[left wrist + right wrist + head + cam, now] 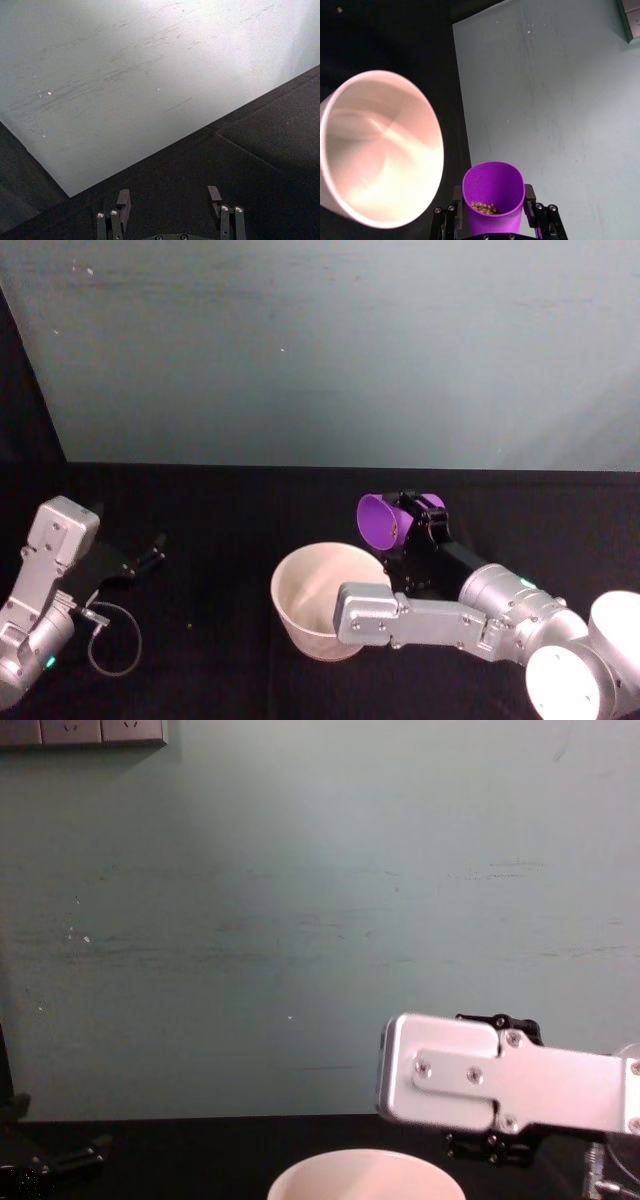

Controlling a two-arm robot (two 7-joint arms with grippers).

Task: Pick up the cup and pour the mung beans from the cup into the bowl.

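Grips the cup (378,520) in the right gripper (400,520) at centre-right of the head view, tipped toward the bowl (310,592) on the black worktop (220,510) just lower left, mung beans (482,206) inside. Parks the left gripper (152,552), released, at lower left

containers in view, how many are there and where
2. The pale bowl sits on the black table at centre. The purple cup, tilted with mung beans inside, is held by the right gripper just beyond the bowl's right rim. Left gripper idles open, far left.
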